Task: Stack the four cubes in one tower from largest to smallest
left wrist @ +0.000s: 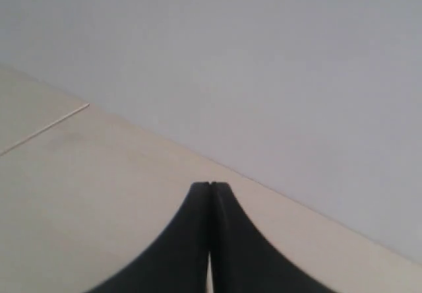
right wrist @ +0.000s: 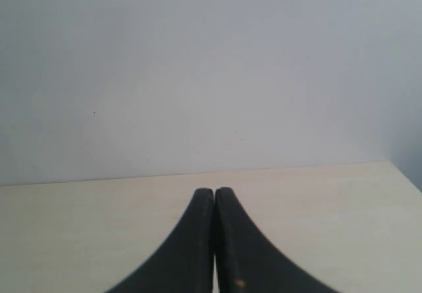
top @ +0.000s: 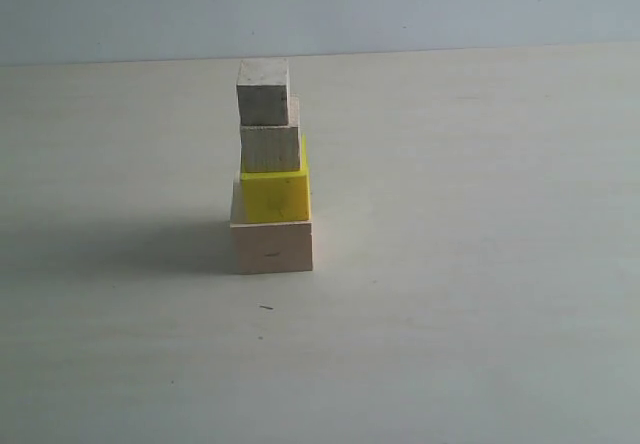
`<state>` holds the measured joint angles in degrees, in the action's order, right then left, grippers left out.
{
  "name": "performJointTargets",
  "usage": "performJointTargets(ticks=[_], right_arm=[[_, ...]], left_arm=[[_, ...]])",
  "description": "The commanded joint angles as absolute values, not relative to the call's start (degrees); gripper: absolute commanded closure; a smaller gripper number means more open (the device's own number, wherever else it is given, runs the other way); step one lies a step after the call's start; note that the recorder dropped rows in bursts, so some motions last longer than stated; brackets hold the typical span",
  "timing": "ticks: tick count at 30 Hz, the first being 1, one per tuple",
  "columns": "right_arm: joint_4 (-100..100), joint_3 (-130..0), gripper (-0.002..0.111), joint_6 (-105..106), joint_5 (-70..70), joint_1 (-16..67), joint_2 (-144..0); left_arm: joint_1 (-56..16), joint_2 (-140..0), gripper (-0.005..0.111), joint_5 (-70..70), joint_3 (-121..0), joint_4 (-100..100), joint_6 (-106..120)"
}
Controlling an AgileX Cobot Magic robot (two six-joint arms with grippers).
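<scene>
In the exterior view the four cubes stand as one tower on the pale table [top: 480, 264]. The large pale wooden cube [top: 272, 246] with a small dark mark is at the bottom. On it sits the yellow cube [top: 275, 194], then the tan wooden cube [top: 270, 148], then the smallest whitish cube [top: 263, 92] on top. Neither gripper appears in that view. My left gripper [left wrist: 210, 186] is shut with nothing between its black fingers, over bare table. My right gripper [right wrist: 215, 191] is shut and empty too, facing the wall. No cube shows in either wrist view.
A tiny dark speck [top: 266, 307] lies on the table in front of the tower. The grey wall [top: 400, 4] rises behind the table's far edge. A thin seam line [left wrist: 46, 129] crosses the table in the left wrist view.
</scene>
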<state>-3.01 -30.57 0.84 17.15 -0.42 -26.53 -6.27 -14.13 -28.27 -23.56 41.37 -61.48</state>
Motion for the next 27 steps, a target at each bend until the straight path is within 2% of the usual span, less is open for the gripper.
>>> performJointTargets(ticks=[1, 7, 17, 27], right_arm=[[-2.89, -30.40, 0.108, 0.85, 17.26, -0.68, -26.13], [-2.89, -30.40, 0.108, 0.85, 17.26, -0.68, -26.13], [-2.89, -30.40, 0.108, 0.85, 17.26, -0.68, -26.13], [-2.86, -30.40, 0.108, 0.32, 17.26, -0.68, -26.13]], left_arm=[[1.51, -8.76, 0.107, -31.46, -21.76, 28.51, -58.81], [4.83, -2.88, 0.107, -31.46, -18.18, 17.02, -44.47], [4.83, -1.81, 0.107, -29.26, -16.90, 15.96, -34.27], [4.83, 0.00, 0.107, -21.98, -5.57, 11.65, -24.45]])
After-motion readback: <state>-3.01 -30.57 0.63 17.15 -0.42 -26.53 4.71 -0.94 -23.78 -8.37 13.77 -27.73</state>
